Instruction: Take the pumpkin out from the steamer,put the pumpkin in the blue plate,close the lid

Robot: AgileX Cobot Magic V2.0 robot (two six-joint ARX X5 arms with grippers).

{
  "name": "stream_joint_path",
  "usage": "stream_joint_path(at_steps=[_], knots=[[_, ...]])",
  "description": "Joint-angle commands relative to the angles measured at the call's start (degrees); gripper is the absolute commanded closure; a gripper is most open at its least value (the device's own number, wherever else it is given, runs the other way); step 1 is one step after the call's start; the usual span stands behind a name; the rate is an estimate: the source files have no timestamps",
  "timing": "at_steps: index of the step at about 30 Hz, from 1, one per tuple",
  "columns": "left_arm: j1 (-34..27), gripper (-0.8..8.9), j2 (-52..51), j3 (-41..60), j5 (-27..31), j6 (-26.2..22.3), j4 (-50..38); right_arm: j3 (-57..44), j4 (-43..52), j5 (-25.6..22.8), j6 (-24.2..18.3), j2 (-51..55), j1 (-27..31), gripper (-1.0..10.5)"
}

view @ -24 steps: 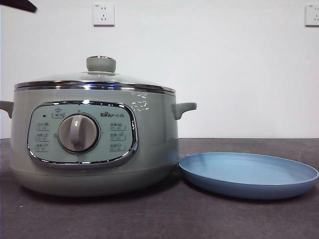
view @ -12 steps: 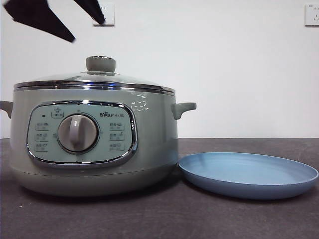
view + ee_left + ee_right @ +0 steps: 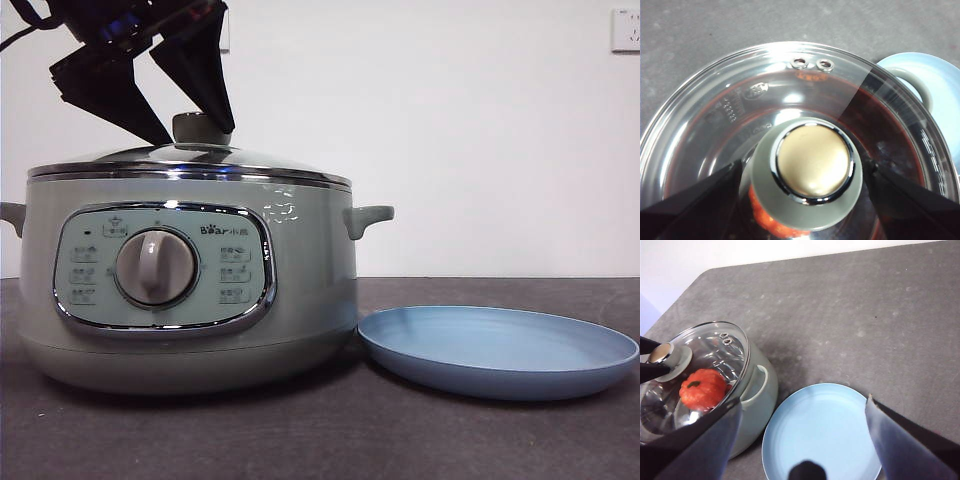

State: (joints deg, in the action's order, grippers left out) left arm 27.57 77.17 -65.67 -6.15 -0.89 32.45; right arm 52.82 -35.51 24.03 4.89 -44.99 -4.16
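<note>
The sage-green steamer (image 3: 300, 290) stands at the left with its glass lid (image 3: 250, 160) on. My left gripper (image 3: 195, 135) has come down from the upper left and is open, one jaw on each side of the lid's knob (image 3: 202, 128). The left wrist view shows the knob (image 3: 812, 172) between the spread jaws of the left gripper (image 3: 804, 167), with an orange patch of the pumpkin (image 3: 770, 226) under the glass. The right wrist view shows the pumpkin (image 3: 702, 388) inside the steamer (image 3: 765, 390) through the lid. My right gripper (image 3: 802, 401) hangs open high above the blue plate (image 3: 822, 432), holding nothing.
The blue plate (image 3: 500, 350) lies on the dark grey table (image 3: 400, 440) just right of the steamer, close to its side handle (image 3: 368, 218). A white wall with sockets (image 3: 625, 30) stands behind.
My left gripper has dropped from the top left corner down to the lid, its open jaws now straddling the knob. Steamer, lid and plate have not moved.
</note>
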Motion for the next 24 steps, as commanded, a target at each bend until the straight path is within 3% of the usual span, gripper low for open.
stream_joint_path(at_steps=[1, 9, 17, 24], knots=[[0.3, 4.06, 0.2, -0.1, 0.1, -1.1, -0.8, 0.2, 0.3, 0.0, -0.5, 0.0, -0.1, 5.4], [0.3, 4.17, 0.4, -0.1, 0.0, -2.0, -1.8, 0.2, 0.3, -0.1, -0.5, 0.0, -0.1, 5.4], [0.3, 8.35, 0.8, -0.1, -0.7, -2.4, -1.8, 0.2, 0.3, -0.1, -0.5, 0.0, -0.1, 5.4], [0.3, 8.22, 0.6, -0.1, -1.4, -2.4, -2.1, 0.2, 0.3, -0.1, -0.5, 0.0, -0.1, 5.4]])
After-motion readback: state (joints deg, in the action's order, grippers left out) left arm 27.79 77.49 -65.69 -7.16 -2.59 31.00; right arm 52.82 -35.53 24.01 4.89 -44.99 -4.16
